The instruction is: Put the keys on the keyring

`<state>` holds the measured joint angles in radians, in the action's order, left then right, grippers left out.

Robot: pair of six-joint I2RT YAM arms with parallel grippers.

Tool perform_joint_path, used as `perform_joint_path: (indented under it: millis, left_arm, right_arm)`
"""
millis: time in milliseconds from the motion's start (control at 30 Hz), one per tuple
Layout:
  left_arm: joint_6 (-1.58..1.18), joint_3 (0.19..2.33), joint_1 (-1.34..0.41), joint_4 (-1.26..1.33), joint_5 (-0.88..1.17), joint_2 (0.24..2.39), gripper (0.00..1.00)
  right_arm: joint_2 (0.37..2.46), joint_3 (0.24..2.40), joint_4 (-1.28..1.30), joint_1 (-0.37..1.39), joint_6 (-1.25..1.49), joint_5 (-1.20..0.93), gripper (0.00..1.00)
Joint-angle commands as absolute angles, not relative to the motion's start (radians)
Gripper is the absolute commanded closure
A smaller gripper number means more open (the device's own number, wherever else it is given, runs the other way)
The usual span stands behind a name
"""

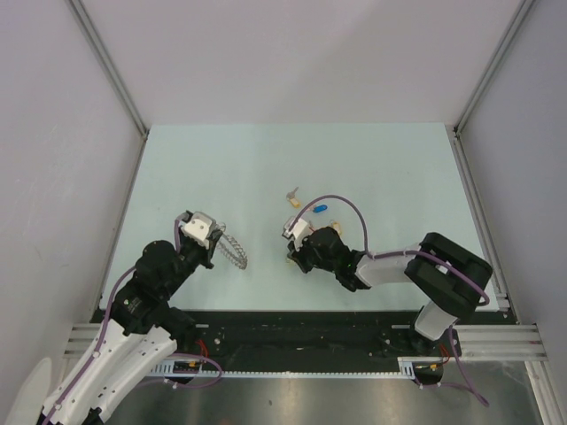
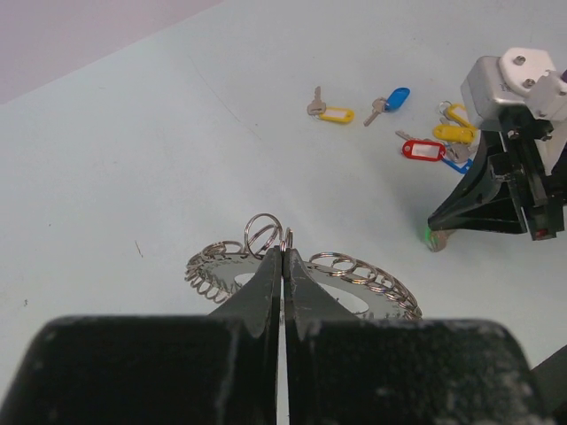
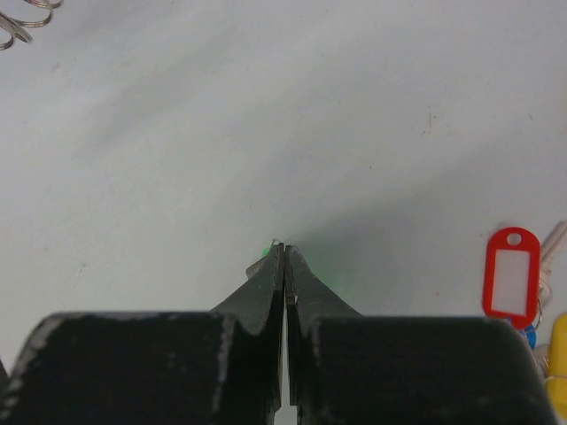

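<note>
My left gripper point(image 2: 284, 252) is shut on one loop of the silver keyring point(image 2: 376, 276), which hangs floppy to both sides of its tips; the ring also shows in the top view point(image 1: 236, 251). My right gripper point(image 3: 283, 249) is shut on a green-tagged key point(image 3: 268, 252), mostly hidden by the fingers, low at the table. From the left wrist view the right gripper point(image 2: 436, 235) is to the right of the ring and apart from it. Loose keys lie behind it: a yellow-tagged one point(image 2: 335, 114), a blue-tagged one point(image 2: 395, 98) and a red-tagged one point(image 2: 423, 150).
A small pile of tagged keys, with a second yellow tag point(image 2: 454, 133) in it, lies next to the right wrist's camera housing point(image 2: 509, 84). The red tag point(image 3: 510, 273) lies right of the right fingers. White walls surround the pale green table point(image 1: 221, 168).
</note>
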<state>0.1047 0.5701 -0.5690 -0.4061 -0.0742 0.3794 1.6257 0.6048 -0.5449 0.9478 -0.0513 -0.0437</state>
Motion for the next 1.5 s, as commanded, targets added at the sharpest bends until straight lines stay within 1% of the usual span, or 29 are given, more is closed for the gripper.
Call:
perform_joint_path:
  millis: [0,167,267,433,700,967,1133,1167,1233,1267,1333,1367,1467]
  left_arm:
    - [0.094,0.574,-0.566,-0.348,-0.066,0.365,1.0]
    - [0.095,0.574,-0.566,-0.348,-0.066,0.364,1.0]
    - [0.095,0.574,-0.566,-0.348,-0.066,0.364,1.0]
    - [0.097,0.575,-0.566,-0.351,-0.061,0.368,0.99]
    - [0.095,0.574,-0.566,-0.35,-0.055,0.357,0.99]
    - [0.097,0.575,-0.566,-0.35,-0.049,0.35,0.99]
    - [0.094,0.574,-0.566,-0.347,-0.06,0.334,0.99]
    - [0.094,0.572,-0.566,-0.345,-0.061,0.331,0.99]
    - [0.089,0.572,-0.566,-0.345,-0.069,0.327,0.99]
    - [0.089,0.572,-0.566,-0.345,-0.077,0.321,0.99]
    - [0.087,0.571,-0.566,-0.345,-0.084,0.311,0.99]
    - [0.086,0.571,-0.566,-0.345,-0.092,0.308,0.99]
    - [0.083,0.571,-0.566,-0.344,-0.11,0.295,0.99]
  right_arm:
    - [1.692,0.63,-0.741,0.94,-0.031,-0.071,1.0]
    - [1.717,0.638,-0.758,0.939,-0.025,-0.081,1.0]
    - [1.691,0.638,-0.721,0.939,-0.015,-0.084,1.0]
    - [1.638,0.656,-0.583,0.937,-0.005,-0.083,1.0]
    - [1.585,0.718,-0.306,0.936,0.015,-0.083,0.86]
    - [1.577,0.779,-0.126,0.933,0.021,-0.095,0.84]
    - [1.58,0.896,0.033,0.933,0.051,-0.077,0.71]
    - [1.589,0.952,0.087,0.933,0.06,-0.072,0.66]
    - [1.618,1.021,0.153,0.939,0.097,-0.051,0.61]
    - [1.655,1.055,0.222,0.942,0.109,-0.042,0.57]
    - [1.699,1.159,0.294,0.962,0.141,-0.003,0.55]
    - [1.742,1.223,0.358,0.969,0.152,0.049,0.54]
    - [1.82,1.305,0.464,1.002,0.187,0.104,0.52]
